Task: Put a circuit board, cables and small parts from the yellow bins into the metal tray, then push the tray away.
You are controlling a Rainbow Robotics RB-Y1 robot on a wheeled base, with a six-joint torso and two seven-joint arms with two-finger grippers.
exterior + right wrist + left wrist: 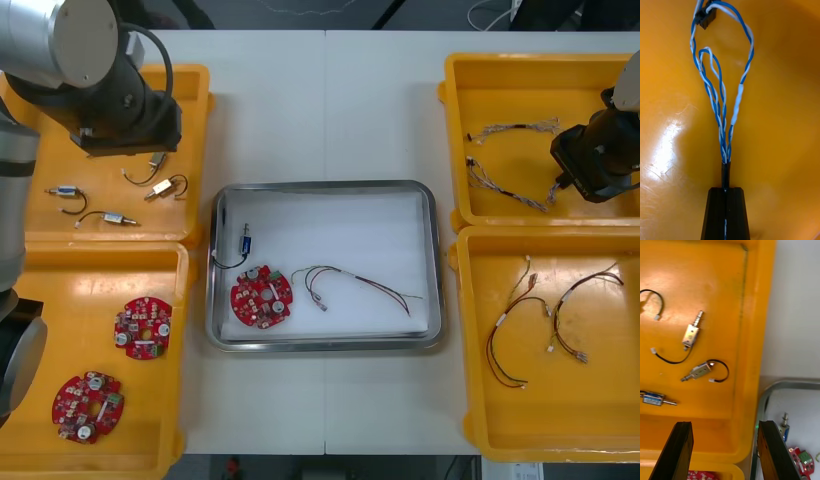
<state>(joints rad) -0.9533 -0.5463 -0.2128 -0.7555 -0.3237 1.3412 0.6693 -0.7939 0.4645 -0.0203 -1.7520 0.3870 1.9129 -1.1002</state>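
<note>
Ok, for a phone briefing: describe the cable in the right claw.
On the robot's right, find the far yellow bin; the open left claw hovers over the far left bin. The twisted blue and white cable is the one pinched in the right claw.

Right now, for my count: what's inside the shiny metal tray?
In the tray: a round red circuit board, a small metal part and a thin cable; anything beneath the board is hidden.

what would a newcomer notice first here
The right gripper, jaws shut on a blue-white cable at the far right bin. Then the tray in the middle, holding a red board, a thin cable and a metal part. The left gripper hangs open over the far left bin.
</note>
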